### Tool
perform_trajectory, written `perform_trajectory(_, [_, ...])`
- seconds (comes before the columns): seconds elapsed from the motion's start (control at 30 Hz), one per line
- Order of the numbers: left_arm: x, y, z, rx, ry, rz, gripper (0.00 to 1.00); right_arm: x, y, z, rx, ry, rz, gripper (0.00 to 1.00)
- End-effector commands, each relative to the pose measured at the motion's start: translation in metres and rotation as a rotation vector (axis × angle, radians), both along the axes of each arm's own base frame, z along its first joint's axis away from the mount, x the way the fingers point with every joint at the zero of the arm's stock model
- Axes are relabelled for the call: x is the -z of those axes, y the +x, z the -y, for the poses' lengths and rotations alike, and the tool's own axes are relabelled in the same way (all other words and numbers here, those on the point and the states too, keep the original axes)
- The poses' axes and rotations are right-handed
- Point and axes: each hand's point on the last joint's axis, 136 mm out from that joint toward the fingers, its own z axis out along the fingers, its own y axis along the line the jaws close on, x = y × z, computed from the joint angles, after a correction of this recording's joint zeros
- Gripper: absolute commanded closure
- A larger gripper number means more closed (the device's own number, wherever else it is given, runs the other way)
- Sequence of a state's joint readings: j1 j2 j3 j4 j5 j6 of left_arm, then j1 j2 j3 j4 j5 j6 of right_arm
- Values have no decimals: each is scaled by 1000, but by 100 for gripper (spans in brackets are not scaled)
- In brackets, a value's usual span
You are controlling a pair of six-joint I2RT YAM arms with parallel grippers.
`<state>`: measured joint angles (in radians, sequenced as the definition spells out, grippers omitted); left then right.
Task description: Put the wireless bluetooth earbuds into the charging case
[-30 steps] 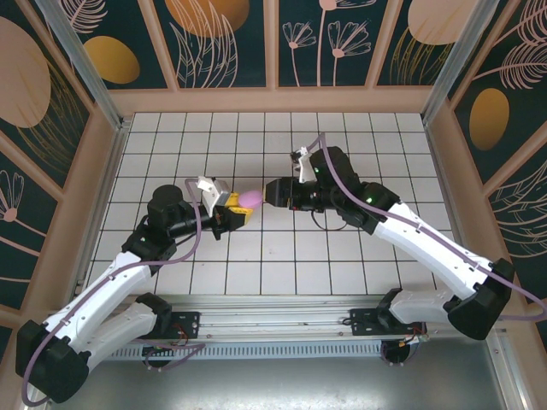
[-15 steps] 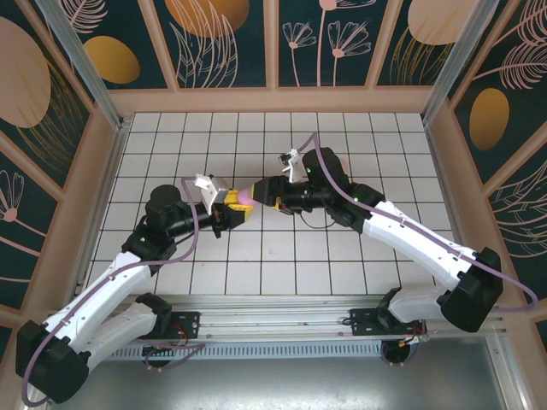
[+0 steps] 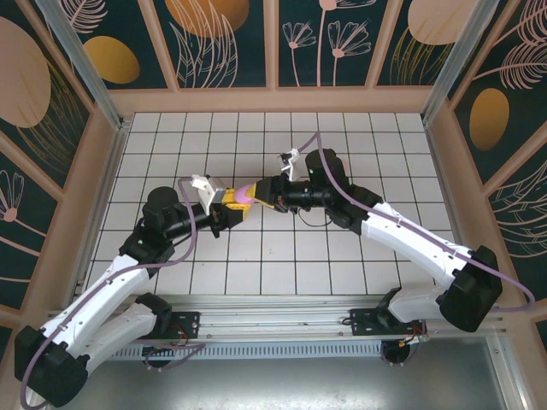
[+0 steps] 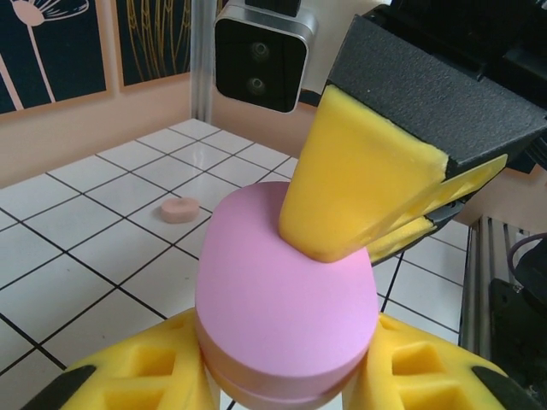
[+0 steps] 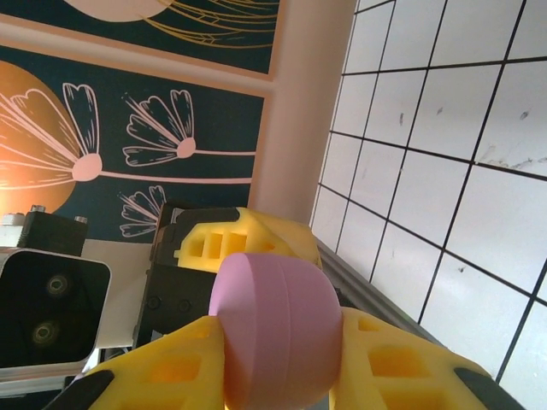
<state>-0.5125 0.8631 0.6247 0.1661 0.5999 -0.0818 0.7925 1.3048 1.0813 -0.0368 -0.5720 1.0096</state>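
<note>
The pink oval charging case point(image 3: 245, 196) hangs above the tiles at mid-table, its lid closed. My left gripper point(image 3: 233, 207) is shut on it; in the left wrist view its yellow pads point(image 4: 128, 376) press the sides of the case point(image 4: 282, 282). My right gripper point(image 3: 259, 194) meets it from the right and is shut on the same case point(image 5: 273, 333), one pad point(image 4: 359, 179) lying on the flat top face. Another oval case, pale pink, lies on a tile beyond the case. The earbuds are out of view.
White tiled floor point(image 3: 282, 256) ringed by tan walls point(image 3: 273, 98) with dark flower panels. The two arms meet in the middle, their cables looping near them. The right wrist camera point(image 4: 261, 55) sits just above the case.
My right gripper has moved left from a small gap to the case and has closed round it. The left gripper has held the case nearly still.
</note>
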Motion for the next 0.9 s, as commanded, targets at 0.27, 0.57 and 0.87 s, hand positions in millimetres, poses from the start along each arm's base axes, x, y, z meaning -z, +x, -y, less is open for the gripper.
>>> perform_trajectory(0.27, [11,-6,-15,-68,49,10,16,47,49,55,232,-91,-49,79])
perform_trajectory(0.57, [25,-3,-22,-120,66,-8,9,156,62,82,237,-272,-146,80])
perform_trajectory(0.87, [38,-2,-27,-152,75,-47,2,219,80,67,199,-365,-156,81])
